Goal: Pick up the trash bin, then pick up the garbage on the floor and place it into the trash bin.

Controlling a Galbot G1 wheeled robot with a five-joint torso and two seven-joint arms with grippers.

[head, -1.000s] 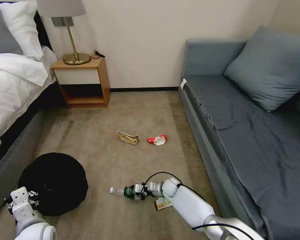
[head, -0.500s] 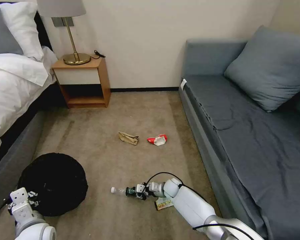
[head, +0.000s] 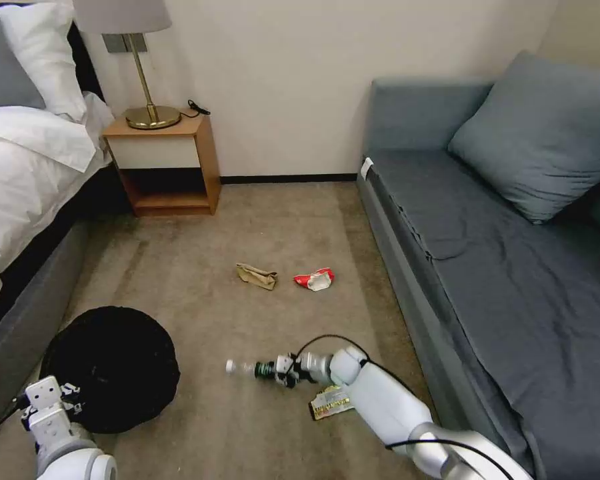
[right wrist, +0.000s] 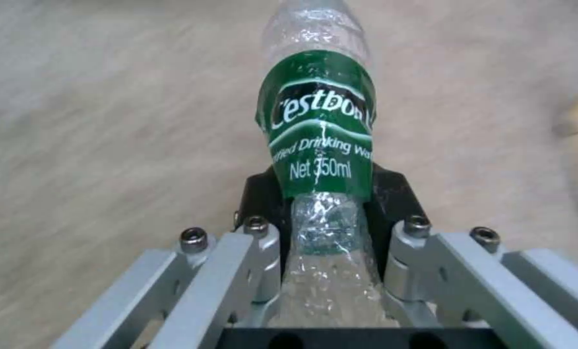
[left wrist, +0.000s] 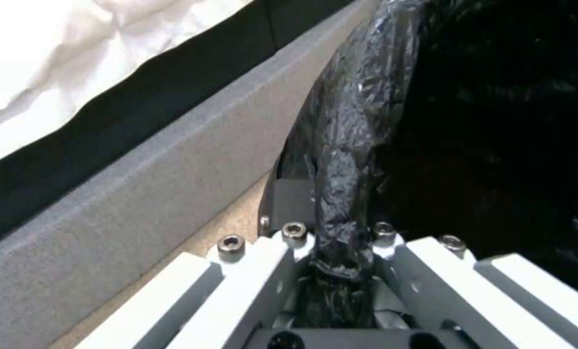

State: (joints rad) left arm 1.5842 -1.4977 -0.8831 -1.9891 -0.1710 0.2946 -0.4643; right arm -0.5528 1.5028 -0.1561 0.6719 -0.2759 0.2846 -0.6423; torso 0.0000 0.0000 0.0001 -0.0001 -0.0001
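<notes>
Right gripper [head: 278, 371] clamps the crinkled clear plastic bottle [head: 250, 368] just above the carpet; left gripper [left wrist: 341, 242] pinches the trash bin [head: 110, 367] liner's glossy black rim beside the bed

The black bag hides the trash bin [head: 110, 367] walls completely. The right arm covers one end of the snack wrapper [head: 329, 403] at lower centre. The lamp [head: 123, 40] shade is cut by the top edge. In the right wrist view the bottle [right wrist: 318, 126] cap end is cut off by the top edge.
</notes>
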